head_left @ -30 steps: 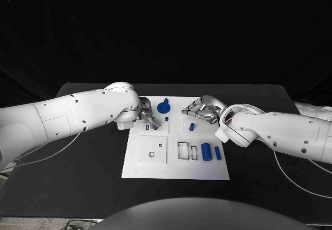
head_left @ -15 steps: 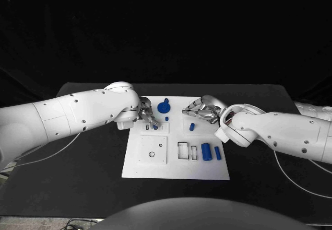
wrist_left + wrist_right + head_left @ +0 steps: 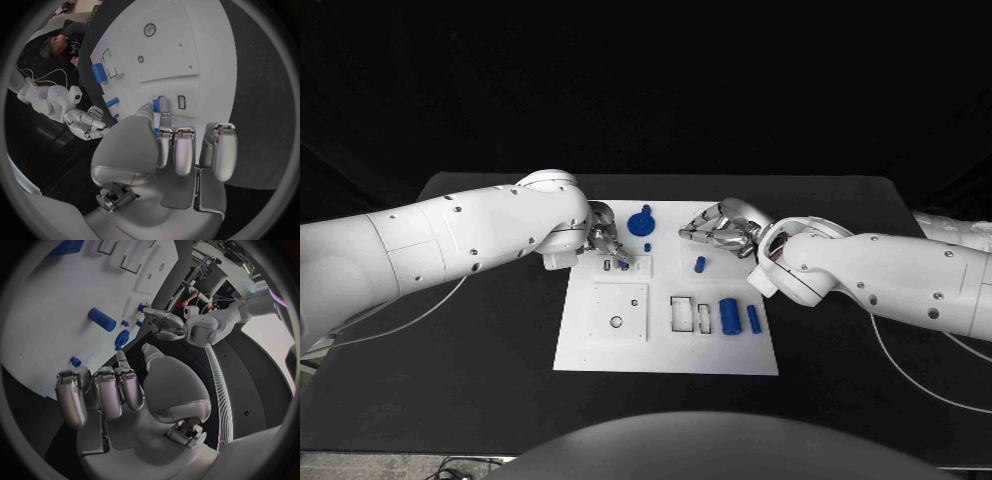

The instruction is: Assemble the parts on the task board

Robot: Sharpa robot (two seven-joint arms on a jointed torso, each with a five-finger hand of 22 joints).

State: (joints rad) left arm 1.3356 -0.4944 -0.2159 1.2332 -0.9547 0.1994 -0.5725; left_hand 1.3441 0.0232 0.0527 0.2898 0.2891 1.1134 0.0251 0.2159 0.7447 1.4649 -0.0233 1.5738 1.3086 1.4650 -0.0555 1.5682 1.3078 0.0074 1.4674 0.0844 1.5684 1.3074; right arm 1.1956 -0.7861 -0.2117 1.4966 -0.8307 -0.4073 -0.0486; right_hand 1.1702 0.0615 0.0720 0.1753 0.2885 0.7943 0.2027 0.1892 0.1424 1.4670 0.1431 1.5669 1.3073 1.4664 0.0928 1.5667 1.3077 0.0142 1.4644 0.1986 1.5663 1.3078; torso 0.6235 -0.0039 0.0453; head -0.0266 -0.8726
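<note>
dim, sharp (wrist views bulge)

No text, label, brand, number or sign can be read in these views. The task board (image 3: 589, 352) is plain white, and the blue parts (image 3: 728, 316) on it have no readable marking.

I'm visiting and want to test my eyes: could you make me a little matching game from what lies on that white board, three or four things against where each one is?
Things:
1. round blue knob
2. left hand
3. thick blue cylinder
4. right hand

Places:
A. over the board's far right corner
B. lying at the board's near right
C. at the board's far edge, between the hands
D. fingertips at a small blue part, far left

Pairs: 1-C, 2-D, 3-B, 4-A
</note>
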